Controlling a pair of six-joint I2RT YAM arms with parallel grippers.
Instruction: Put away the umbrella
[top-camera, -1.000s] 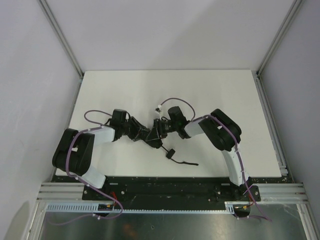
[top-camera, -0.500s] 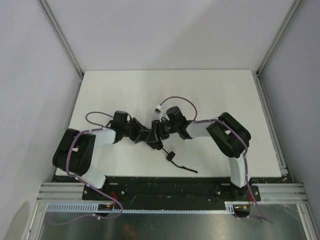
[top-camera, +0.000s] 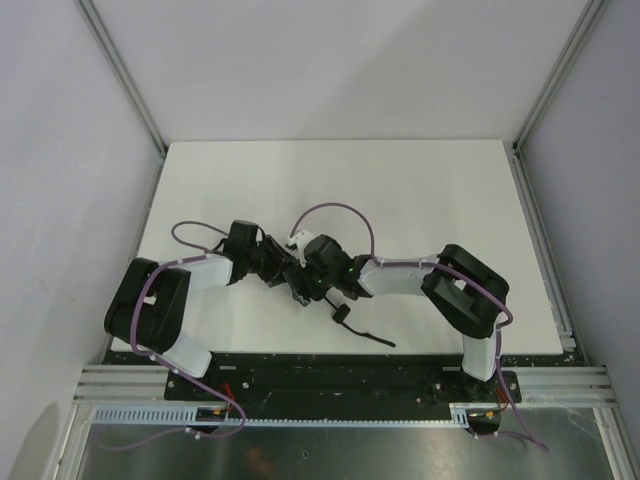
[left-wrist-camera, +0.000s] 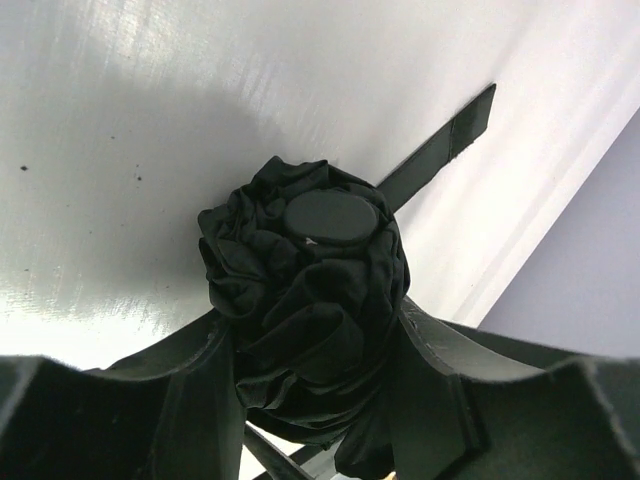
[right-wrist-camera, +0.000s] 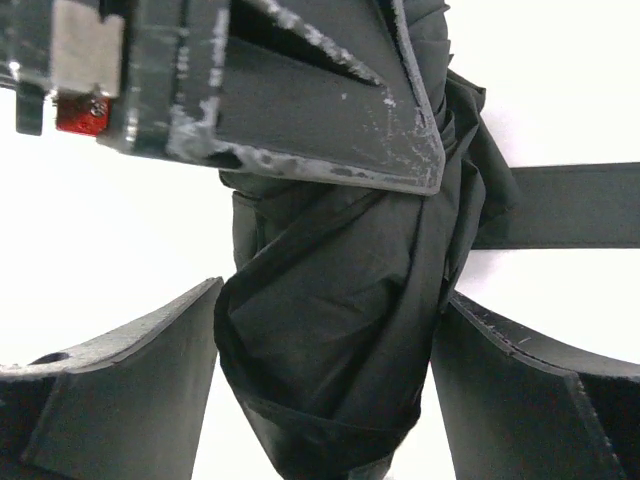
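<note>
The umbrella (left-wrist-camera: 300, 260), judged light and soft, is best held mid-bundle, where it is clenched by the left end effector (left-wrist-camera: 318, 345); the right end effector (right-wrist-camera: 330, 295) is spread loose astride it.

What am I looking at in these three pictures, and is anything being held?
These are two robot arms bolted at the near edge of a white table. One camera looks down from above and shows the left arm and the right arm. The other two cameras ride on the wrists. Between the arms is a folded black umbrella, its strap trailing on the table. The left gripper is clamped on the bundle. The right gripper has a finger on each side of it; whether they press it, I cannot tell.
</note>
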